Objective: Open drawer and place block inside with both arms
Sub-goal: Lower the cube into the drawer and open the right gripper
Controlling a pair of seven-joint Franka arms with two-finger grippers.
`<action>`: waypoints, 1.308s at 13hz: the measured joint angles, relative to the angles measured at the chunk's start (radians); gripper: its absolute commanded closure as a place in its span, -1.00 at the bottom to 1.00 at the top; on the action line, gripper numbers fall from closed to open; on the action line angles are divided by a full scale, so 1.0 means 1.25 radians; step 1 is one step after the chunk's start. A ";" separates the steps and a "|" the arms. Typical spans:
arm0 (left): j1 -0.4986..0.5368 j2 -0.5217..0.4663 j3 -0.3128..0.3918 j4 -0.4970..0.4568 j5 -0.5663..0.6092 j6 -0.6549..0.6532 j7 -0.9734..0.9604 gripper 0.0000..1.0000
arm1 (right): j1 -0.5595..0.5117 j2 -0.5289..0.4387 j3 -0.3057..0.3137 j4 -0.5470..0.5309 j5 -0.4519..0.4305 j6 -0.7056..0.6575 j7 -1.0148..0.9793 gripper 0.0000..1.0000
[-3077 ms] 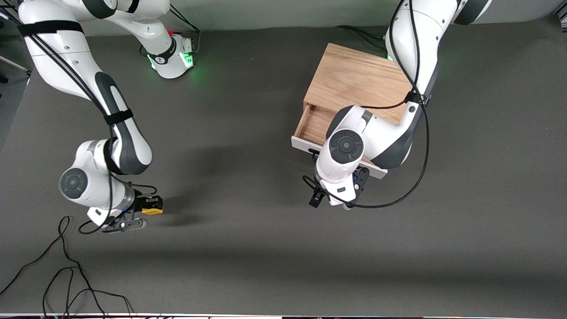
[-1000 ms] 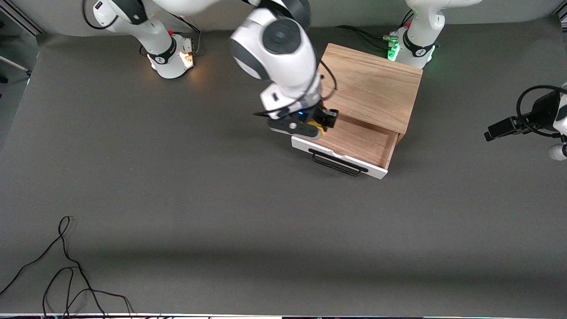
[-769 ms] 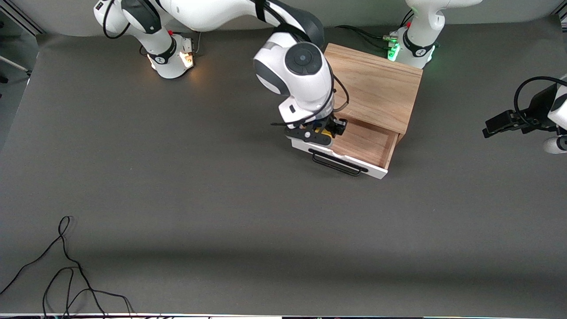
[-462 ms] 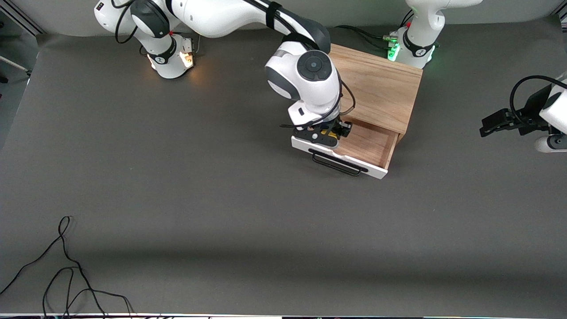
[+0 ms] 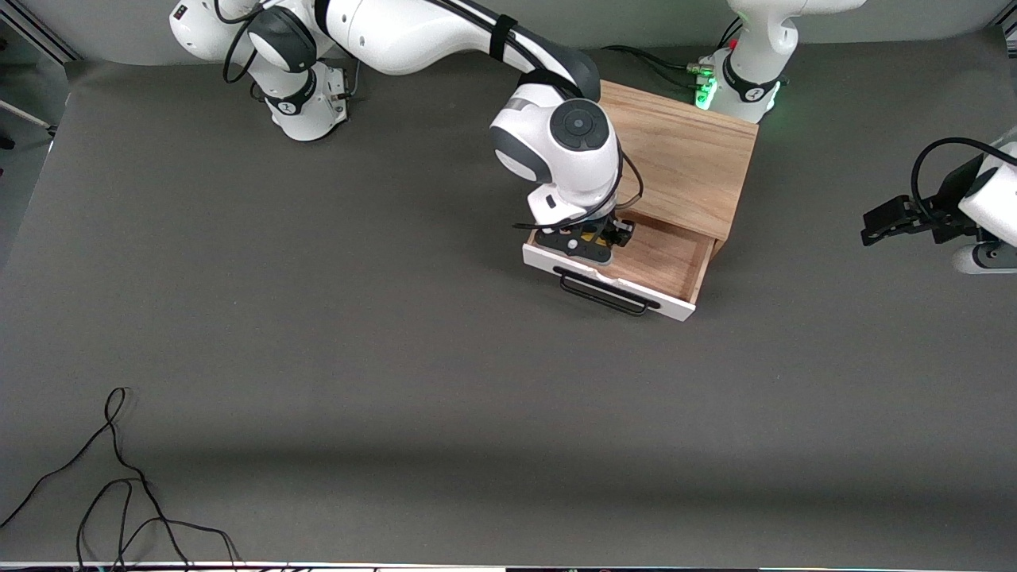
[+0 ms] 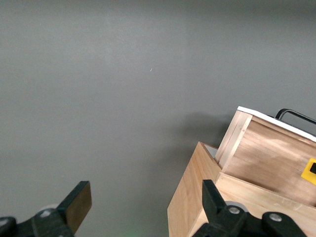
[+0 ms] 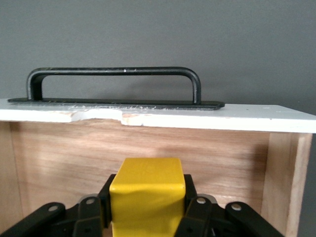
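Note:
The drawer (image 5: 663, 256) stands pulled out of the oak box (image 5: 675, 155), with its white front (image 5: 628, 286) and black bar handle (image 5: 608, 295) nearest the front camera. My right gripper (image 5: 589, 237) is over the open drawer, shut on the yellow block (image 5: 589, 236). In the right wrist view the block (image 7: 146, 197) sits squeezed between the black fingers (image 7: 106, 205), close to the drawer's front wall (image 7: 148, 148) and handle (image 7: 113, 74). My left gripper (image 5: 882, 222) waits open and empty, up over the table's end by the left arm; its view shows the box (image 6: 197, 197) and block (image 6: 311, 172).
A loose black cable (image 5: 111, 477) lies on the grey mat near the front camera at the right arm's end. The two arm bases (image 5: 306, 103) (image 5: 739, 87) stand at the table's edge farthest from the front camera, the left one right beside the box.
My right arm has carried the block from the mat up over the drawer. My left arm has left the handle and drawn back to its end of the table.

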 measured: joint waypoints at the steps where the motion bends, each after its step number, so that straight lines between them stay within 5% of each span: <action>1: 0.000 0.000 0.000 0.000 0.002 0.000 0.006 -1.00 | 0.000 0.003 0.000 0.000 -0.001 0.002 0.003 -0.12; 2: 0.000 0.000 0.000 0.000 0.002 0.000 0.008 -1.00 | 0.001 0.006 0.000 0.000 -0.001 0.004 0.004 -0.75; 3: 0.000 0.000 0.000 0.000 0.003 0.000 0.009 -1.00 | 0.005 0.009 0.000 0.000 -0.004 0.006 0.005 -0.99; 12: 0.000 0.000 0.000 -0.002 0.003 0.000 0.013 -1.00 | 0.020 0.000 -0.007 0.013 -0.035 0.012 0.047 -1.00; 17: 0.000 0.001 0.000 -0.003 0.003 -0.001 0.015 -1.00 | -0.007 -0.117 -0.016 0.024 -0.070 -0.084 0.023 -1.00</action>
